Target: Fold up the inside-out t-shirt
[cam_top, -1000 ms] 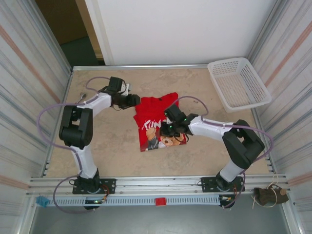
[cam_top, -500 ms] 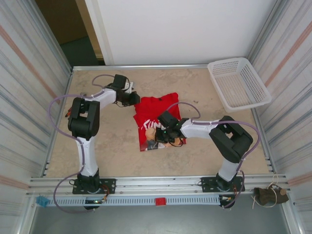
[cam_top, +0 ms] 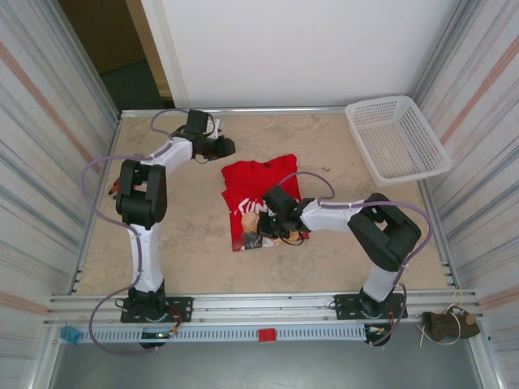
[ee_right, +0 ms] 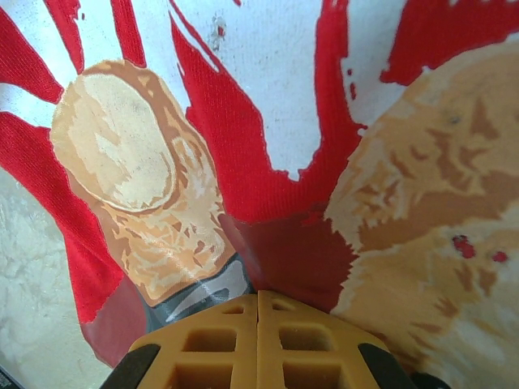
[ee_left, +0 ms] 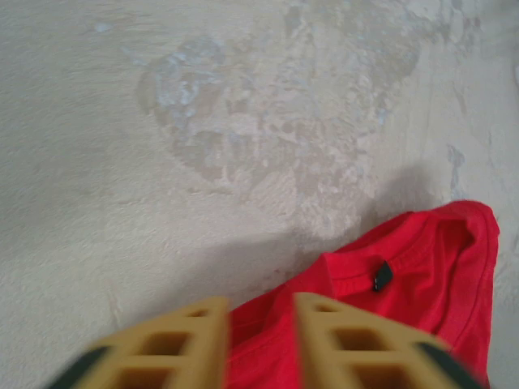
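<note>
The red t-shirt (cam_top: 258,180) lies folded in the middle of the table with its pale printed graphic facing up. My right gripper (cam_top: 270,225) is shut, and its tips (ee_right: 258,296) press down on the graphic (ee_right: 138,154), where a small ridge of cloth runs up to them. My left gripper (cam_top: 228,147) hovers off the shirt's far left corner. In the left wrist view its fingers (ee_left: 261,312) stand apart with nothing between them, and the red collar with a dark tag (ee_left: 382,275) lies below.
A white mesh basket (cam_top: 397,142) sits at the far right corner. Metal-framed walls enclose the table on both sides. Bare tabletop (cam_top: 178,219) stretches to the left of the shirt.
My left gripper has pulled back from the shirt's top-left corner toward the far side and has opened again. My right gripper slid left and nearer across the graphic, staying shut.
</note>
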`<move>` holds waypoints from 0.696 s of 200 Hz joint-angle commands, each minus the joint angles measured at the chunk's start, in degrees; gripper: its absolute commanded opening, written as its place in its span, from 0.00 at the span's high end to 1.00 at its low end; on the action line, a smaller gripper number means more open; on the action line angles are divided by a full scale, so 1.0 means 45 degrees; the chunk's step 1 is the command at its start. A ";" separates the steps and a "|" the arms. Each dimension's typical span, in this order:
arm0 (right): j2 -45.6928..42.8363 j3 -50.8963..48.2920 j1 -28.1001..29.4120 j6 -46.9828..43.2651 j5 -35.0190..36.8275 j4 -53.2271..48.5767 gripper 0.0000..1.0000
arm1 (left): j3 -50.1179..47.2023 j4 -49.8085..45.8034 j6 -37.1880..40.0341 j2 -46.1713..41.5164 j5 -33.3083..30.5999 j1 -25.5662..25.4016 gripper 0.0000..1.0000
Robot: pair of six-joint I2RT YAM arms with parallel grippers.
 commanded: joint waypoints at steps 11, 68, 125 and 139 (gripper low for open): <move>0.0554 -0.0562 0.0245 0.0293 0.0519 -0.0934 1.00 | -0.0672 -0.0554 0.0690 -0.0149 -0.0553 0.0119 0.44; 0.0429 -0.0613 0.0265 0.0290 0.0635 -0.1040 1.00 | -0.1295 -0.0379 0.0682 0.0293 -0.0120 0.0090 0.42; 0.0424 -0.0709 0.0264 0.0328 0.0675 -0.1048 1.00 | -0.1189 0.0126 0.0321 0.0561 0.0420 -0.0018 1.00; 0.0399 -0.0767 0.0291 0.0367 0.0695 -0.1038 1.00 | -0.1047 0.0221 0.0233 0.0601 0.0438 -0.0018 1.00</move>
